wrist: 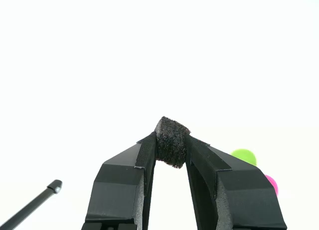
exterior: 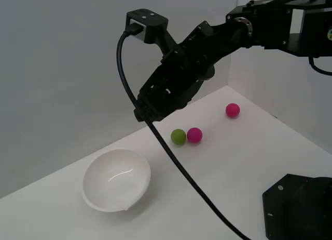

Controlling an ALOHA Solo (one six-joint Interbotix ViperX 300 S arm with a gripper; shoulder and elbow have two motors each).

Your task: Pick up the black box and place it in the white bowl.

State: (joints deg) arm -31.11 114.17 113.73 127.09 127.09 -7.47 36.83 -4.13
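The pincer (wrist: 172,150) gripped the box (wrist: 172,148) at its tips, raised off the surface (exterior: 233,157). It hung short of the bowl (exterior: 116,180), so release looked premature.

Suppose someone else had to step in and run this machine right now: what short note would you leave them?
Gripper: shut on the small matte black box, pinched between the two fingertips, held up in the air above the table.
Round glossy white bowl: on the white table, holding nothing, lower and toward the exterior view's left of the gripper.
Also on the table: a green ball touching a pink ball, and a second pink ball farther back.
Done: box picked up.
Left: carry it over the bowl, lower it and let go.
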